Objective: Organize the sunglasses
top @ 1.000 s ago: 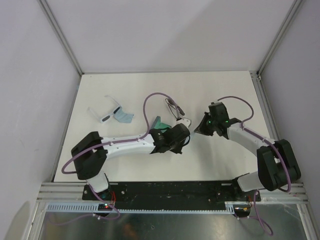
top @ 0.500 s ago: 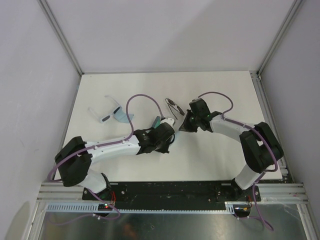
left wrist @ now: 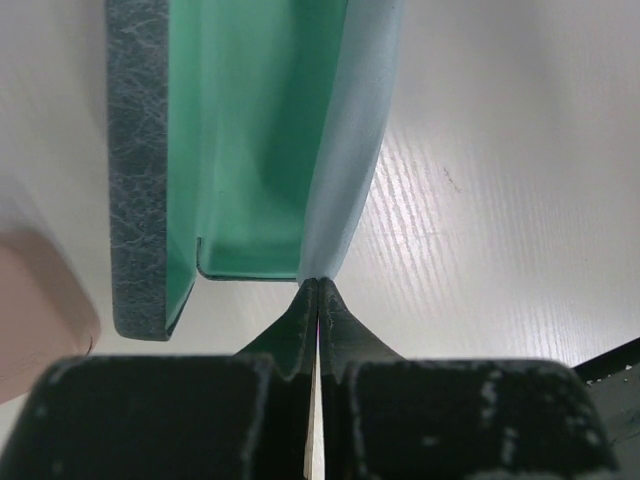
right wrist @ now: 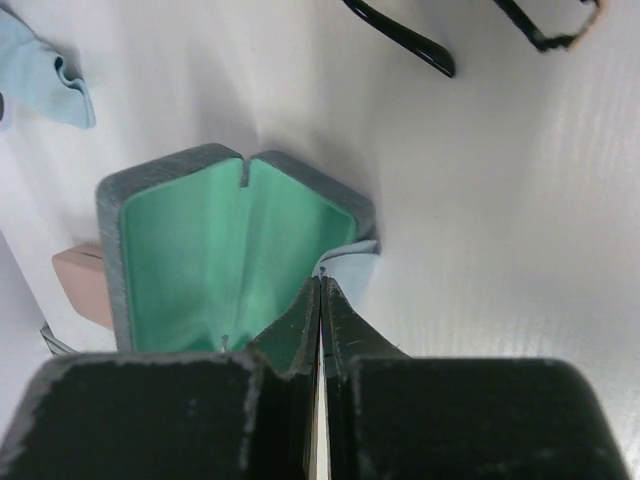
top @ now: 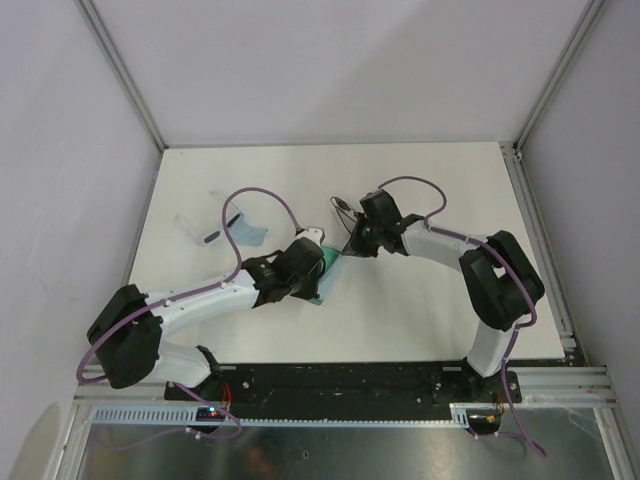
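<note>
Jaws of the left gripper (left wrist: 318, 292) are pressed together, pinching an edge of the light blue cloth (left wrist: 350, 150) draped at the open grey case (left wrist: 250, 130). Right gripper (right wrist: 320, 292) jaws likewise closed at the case rim; whether they nip anything cannot be told. Judged purpose: bringing cloth over to case and lining it to receive glasses. Dark-framed sunglasses (top: 346, 211) lie just beyond, uncased; white-framed sunglasses (top: 208, 232) rest at far left of the surface (top: 420, 300).
</note>
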`<state>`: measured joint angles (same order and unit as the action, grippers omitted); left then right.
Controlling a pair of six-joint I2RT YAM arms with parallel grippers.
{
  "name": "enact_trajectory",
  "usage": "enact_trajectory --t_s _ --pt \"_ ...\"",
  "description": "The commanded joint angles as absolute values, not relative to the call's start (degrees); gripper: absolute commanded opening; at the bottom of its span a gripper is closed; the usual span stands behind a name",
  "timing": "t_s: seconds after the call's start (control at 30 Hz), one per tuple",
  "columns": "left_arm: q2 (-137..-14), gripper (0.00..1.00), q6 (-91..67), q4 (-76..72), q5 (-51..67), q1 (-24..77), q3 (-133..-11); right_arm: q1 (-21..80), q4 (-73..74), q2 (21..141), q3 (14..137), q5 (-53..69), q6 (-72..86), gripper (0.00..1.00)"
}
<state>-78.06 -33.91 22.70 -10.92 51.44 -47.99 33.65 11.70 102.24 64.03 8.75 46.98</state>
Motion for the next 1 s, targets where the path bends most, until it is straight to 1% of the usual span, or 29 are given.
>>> enact_trajectory --t_s 0.0,0.97 --pt "-76.31 0.00 -32.51 22.29 -9.89 50.12 -46.98 34.24 10.80 103.84 68.34 6.87 47.55 0.00" --pt "-81.49 0.00 -31.76 20.12 -10.98 49.13 -43.85 36.13 12.01 110.98 74.97 6.96 47.10 0.00"
